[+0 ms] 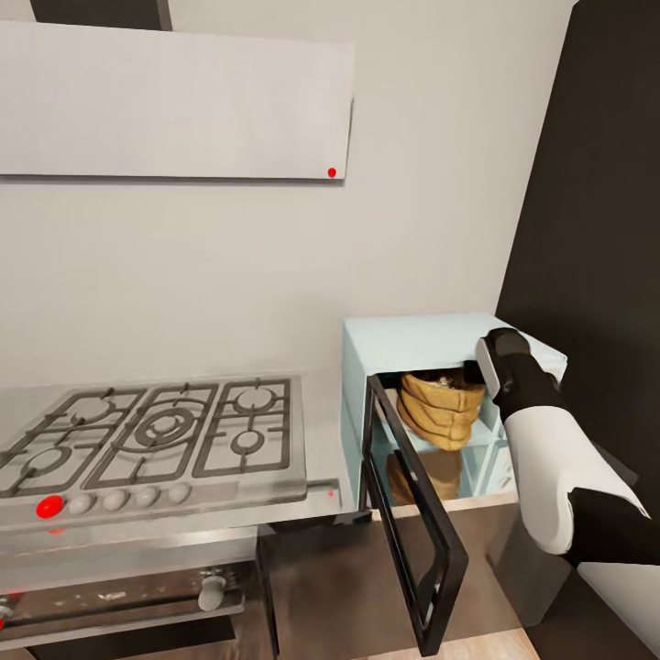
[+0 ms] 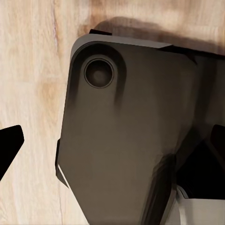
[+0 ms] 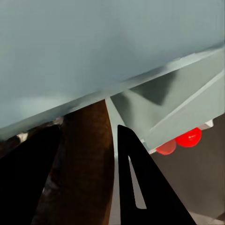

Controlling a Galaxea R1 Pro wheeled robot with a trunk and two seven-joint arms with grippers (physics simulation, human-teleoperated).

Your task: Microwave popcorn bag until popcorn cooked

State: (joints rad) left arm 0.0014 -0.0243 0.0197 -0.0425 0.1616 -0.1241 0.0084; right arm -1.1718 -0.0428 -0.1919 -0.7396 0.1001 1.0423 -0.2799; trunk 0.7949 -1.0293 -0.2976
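One popcorn bag [image 1: 440, 408] hangs tilted inside the open cavity of the single microwave [image 1: 417, 341], raised off the cavity floor. The right gripper [image 3: 84, 173] has its jaws clenched on the bag's rim, one finger on either side of the brown paper. The left gripper's jaw state cannot be determined. Judged by appearance, the bag is light, soft and crushable; grip the thick rolled rim, not the ridged body. One door [image 1: 412, 541] stands open. One gas hob [image 1: 156, 435] sits on the tabletop [image 1: 325, 431].
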